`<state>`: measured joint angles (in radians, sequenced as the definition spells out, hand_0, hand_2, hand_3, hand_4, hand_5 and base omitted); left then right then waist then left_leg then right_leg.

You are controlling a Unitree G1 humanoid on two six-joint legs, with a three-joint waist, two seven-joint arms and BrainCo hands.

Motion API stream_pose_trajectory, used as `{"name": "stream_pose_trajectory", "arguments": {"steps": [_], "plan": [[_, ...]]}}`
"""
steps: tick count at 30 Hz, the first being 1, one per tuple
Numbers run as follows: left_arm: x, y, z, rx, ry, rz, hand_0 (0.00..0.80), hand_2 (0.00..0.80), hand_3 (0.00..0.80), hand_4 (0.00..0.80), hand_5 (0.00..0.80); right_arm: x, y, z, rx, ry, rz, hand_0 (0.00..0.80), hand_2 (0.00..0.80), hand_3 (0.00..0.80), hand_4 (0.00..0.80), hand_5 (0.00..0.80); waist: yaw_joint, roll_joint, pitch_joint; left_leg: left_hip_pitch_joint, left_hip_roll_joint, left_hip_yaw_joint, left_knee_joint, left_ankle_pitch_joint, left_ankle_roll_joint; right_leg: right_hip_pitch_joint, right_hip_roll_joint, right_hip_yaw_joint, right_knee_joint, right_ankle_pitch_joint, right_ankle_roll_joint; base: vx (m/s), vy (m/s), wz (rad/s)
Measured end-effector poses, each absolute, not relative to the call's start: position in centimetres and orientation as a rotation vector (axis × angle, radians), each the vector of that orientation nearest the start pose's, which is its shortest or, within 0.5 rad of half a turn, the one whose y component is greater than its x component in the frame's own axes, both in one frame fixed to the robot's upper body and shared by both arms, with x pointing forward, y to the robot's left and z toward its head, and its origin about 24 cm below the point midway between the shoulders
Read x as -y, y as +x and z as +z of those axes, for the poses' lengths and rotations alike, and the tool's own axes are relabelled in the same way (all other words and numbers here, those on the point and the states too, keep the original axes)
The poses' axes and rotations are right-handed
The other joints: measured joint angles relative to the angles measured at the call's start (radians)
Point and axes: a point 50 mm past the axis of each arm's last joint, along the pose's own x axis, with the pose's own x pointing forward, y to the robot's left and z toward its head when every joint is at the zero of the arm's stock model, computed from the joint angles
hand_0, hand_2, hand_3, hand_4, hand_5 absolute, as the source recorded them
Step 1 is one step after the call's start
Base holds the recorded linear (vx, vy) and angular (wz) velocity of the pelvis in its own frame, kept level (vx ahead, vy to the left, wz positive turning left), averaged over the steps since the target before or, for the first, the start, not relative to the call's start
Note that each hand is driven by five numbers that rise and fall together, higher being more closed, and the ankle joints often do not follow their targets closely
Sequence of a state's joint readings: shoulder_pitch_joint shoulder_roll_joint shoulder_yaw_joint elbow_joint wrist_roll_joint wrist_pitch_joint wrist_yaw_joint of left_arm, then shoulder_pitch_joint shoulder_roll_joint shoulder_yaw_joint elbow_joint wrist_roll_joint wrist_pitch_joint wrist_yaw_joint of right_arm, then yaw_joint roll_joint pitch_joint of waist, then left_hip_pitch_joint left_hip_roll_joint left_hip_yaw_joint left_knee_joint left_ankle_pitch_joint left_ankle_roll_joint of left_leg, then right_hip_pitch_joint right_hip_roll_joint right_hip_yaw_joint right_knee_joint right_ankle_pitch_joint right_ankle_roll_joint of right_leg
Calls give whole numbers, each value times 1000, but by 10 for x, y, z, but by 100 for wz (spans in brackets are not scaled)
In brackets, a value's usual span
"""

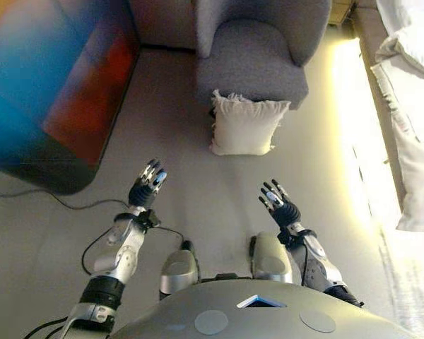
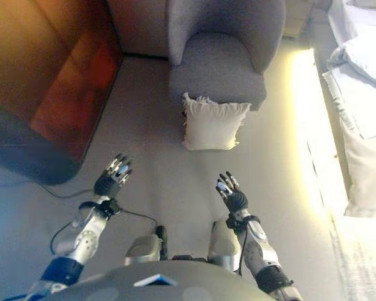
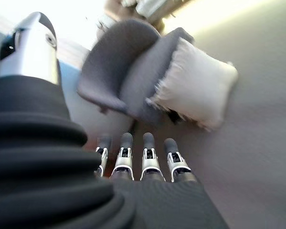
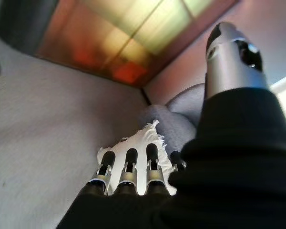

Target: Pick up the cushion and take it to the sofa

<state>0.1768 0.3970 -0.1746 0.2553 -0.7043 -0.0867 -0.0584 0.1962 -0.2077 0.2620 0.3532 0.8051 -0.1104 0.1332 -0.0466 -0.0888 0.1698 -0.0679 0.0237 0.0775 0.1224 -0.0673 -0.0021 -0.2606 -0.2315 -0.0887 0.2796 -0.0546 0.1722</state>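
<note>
A cream-white square cushion with frayed fringe edges [image 1: 245, 124] stands upright on the pale grey carpeted floor [image 1: 198, 183], leaning against the front of a grey upholstered armchair [image 1: 258, 49]. Neither hand touches it.

The robot's left hand [image 1: 148, 185] and right hand [image 1: 278, 201] are both raised above the floor, well short of the cushion, one to each side of it. Both hands are spread wide, fingers straight, holding nothing.

The head views show a low dark piece of furniture with a glossy reddish top [image 1: 56, 92] to the robot's left, and white bedding on a bed [image 1: 410, 106] to its right, beyond a bright strip of light on the floor. The left wrist view shows the armchair's curved backrest behind the cushion. The right wrist view shows the cushion's fringed corner past the straight fingers [image 4: 128, 167].

No writing or label can be read anywhere.
</note>
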Motion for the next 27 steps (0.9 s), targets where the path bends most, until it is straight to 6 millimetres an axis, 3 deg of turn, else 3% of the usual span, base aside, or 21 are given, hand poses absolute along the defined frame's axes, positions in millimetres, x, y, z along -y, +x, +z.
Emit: {"name": "stream_pose_trajectory", "arguments": {"steps": [1,2,3,4,5,6,7,8,9,11,12,13,14,15,16,17,18,20,23,27], "plan": [[-219,192,-41,-390,-296,18,0,0,0,0,0,157,178,-69,-459,594,46,0,0,0,0,0,-1,-24,9,-13,-17,-9,9,34,-28,22,-11,16,-51,42,-8,513,-113,56],[-214,188,-47,-414,-309,12,0,0,0,0,0,161,176,-72,-469,599,21,0,0,0,0,0,-16,-21,6,-9,-16,-26,-23,28,-40,31,-3,14,-55,54,-7,638,-167,81],[-212,186,-48,-420,-307,-15,0,0,0,0,0,161,174,-73,-467,621,-2,0,0,0,0,0,-53,-46,-6,-8,-45,-29,-1,4,-32,41,-19,12,-98,70,-26,496,-148,93],[-209,185,-49,-424,-316,-28,0,0,0,0,0,165,174,-72,-459,627,-19,0,0,0,0,0,-68,-53,10,-27,-61,-8,180,-63,-6,56,-28,27,-97,80,-36,633,-233,87],[-201,178,-55,-448,-344,-33,0,0,0,0,0,174,173,-70,-452,603,-30,0,0,0,0,0,-80,-6,8,11,-51,-9,279,-128,-9,78,-3,14,-89,73,-49,492,-199,39],[-193,171,-58,-458,-380,-39,0,0,0,0,0,185,169,-70,-456,570,-44,0,0,0,0,0,-82,47,-10,95,-22,-27,207,-178,-9,78,35,4,-59,55,-62,621,-276,25],[-191,169,-56,-446,-391,-40,0,0,0,0,0,190,166,-73,-471,559,-58,0,0,0,0,0,-86,82,-19,177,3,-37,80,-199,-29,68,56,-13,3,21,-60,493,-232,3],[-190,170,-55,-438,-397,-39,0,0,0,0,0,190,163,-75,-489,555,-53,0,0,0,0,0,-90,74,-25,219,8,-36,38,-183,-41,47,55,-14,63,-9,-50,573,-272,-4],[-195,168,-55,-438,-393,-16,0,0,0,0,0,185,162,-76,-507,559,-32,0,0,0,0,0,-83,80,-31,238,28,-34,24,-188,-52,12,76,-11,129,-22,-64,474,-237,-22],[-205,162,-56,-451,-376,45,0,0,0,0,0,171,163,-78,-530,590,3,0,0,0,0,0,-91,75,-72,257,89,-24,16,-196,-99,-38,148,-20,142,-20,-69,451,-299,-18],[-210,162,-55,-451,-360,58,0,0,0,0,0,163,164,-77,-534,605,31,0,0,0,0,0,-102,38,-89,253,92,-20,60,-215,-129,-47,162,-28,122,-20,-103,459,-380,-3],[-213,166,-55,-455,-344,70,0,0,0,0,0,161,166,-79,-543,615,37,0,0,0,0,0,-106,14,-94,179,96,-10,240,-228,-159,-32,174,-32,123,-35,-187,401,-319,-19],[-209,168,-55,-454,-349,65,0,0,0,0,0,161,166,-79,-544,615,43,0,0,0,0,0,-95,-2,-103,92,106,3,419,-165,-170,-13,176,-20,93,-28,-206,376,-208,-52],[-205,169,-55,-452,-365,68,0,0,0,0,0,162,168,-78,-536,609,51,0,0,0,0,0,-72,-7,-109,46,104,3,527,-67,-149,17,173,-3,59,-18,-220,290,-91,-98],[-200,169,-56,-449,-396,73,0,0,0,0,0,165,169,-77,-525,595,58,0,0,0,0,0,-43,-5,-113,20,101,-5,612,12,-108,53,174,-3,21,-17,-232,337,-38,-93],[-193,173,-55,-443,-414,59,0,0,0,0,0,170,170,-76,-516,579,58,0,0,0,0,0,-48,14,-111,-27,111,-24,687,28,-81,81,181,-15,-17,-12,-240,335,50,-69],[-190,177,-52,-430,-415,42,0,0,0,0,0,173,170,-75,-510,571,52,0,0,0,0,0,-44,23,-109,-62,98,-23,692,27,-80,108,177,-15,-47,-10,-246,361,103,-27],[-186,183,-48,-410,-415,22,0,0,0,0,0,176,169,-75,-509,558,50,0,0,0,0,0,-45,22,-98,-100,97,-1,617,22,-75,161,180,-12,-95,10,-252,343,175,-12],[-184,188,-40,-375,-427,11,0,0,0,0,0,178,169,-75,-509,552,51,0,0,0,0,0,-23,39,-86,-110,128,1,279,32,-72,240,228,11,-171,-1,-251,450,214,-25],[-184,186,-41,-379,-439,10,0,0,0,0,0,181,161,-77,-523,555,52,0,0,0,0,0,30,79,-58,-103,158,-22,-79,133,-98,313,277,52,-218,-26,-261,478,139,-37]]}}
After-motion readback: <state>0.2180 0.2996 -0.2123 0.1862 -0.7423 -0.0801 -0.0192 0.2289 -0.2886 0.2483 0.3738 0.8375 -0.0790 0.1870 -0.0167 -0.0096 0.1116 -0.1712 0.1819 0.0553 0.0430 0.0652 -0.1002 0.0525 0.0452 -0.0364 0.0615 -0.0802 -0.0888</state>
